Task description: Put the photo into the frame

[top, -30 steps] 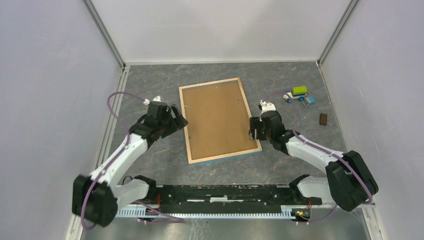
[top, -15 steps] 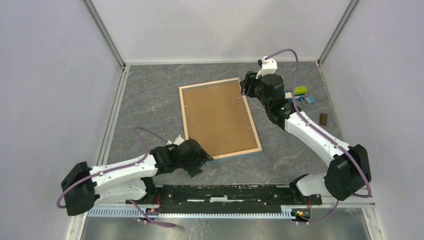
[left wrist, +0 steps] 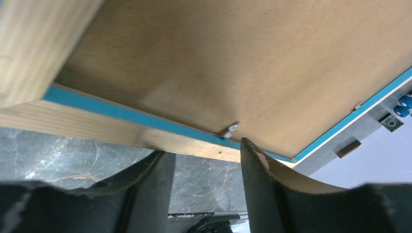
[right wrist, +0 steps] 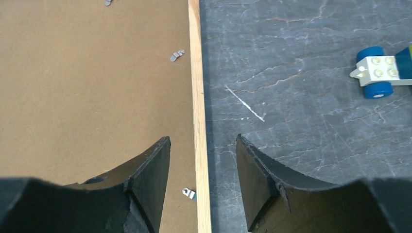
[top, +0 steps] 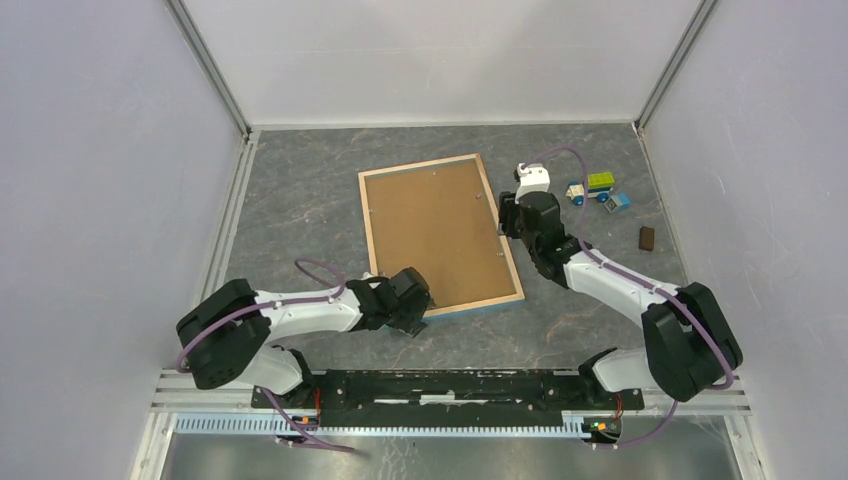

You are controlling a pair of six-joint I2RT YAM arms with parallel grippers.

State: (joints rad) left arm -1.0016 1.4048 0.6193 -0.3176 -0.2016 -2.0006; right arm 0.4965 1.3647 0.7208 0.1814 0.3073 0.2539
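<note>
The frame (top: 420,166) lies face down in the middle of the table, its light wood rim (right wrist: 197,73) up, with blue edges and a brown backing sheet (top: 435,235) in it. The photo is out of view. My left gripper (top: 410,303) sits low at the frame's near left corner. In the left wrist view it (left wrist: 204,155) is open, with only table between the fingers, just short of the rim (left wrist: 97,128) and a metal tab (left wrist: 232,128). My right gripper (top: 507,215) is open and straddles the right rim (right wrist: 201,145), one finger over the backing and one over the table.
A toy car of bricks (top: 592,188) (right wrist: 381,73), a small blue brick (top: 618,201) and a dark brown block (top: 647,236) lie right of the frame. Small metal tabs (right wrist: 177,56) line the inside of the rim. Walls close in the table on three sides.
My left arm has swung from the frame's left side to its near left corner. My right gripper went to the far right corner, then back down the right rim. Both jaws have narrowed.
</note>
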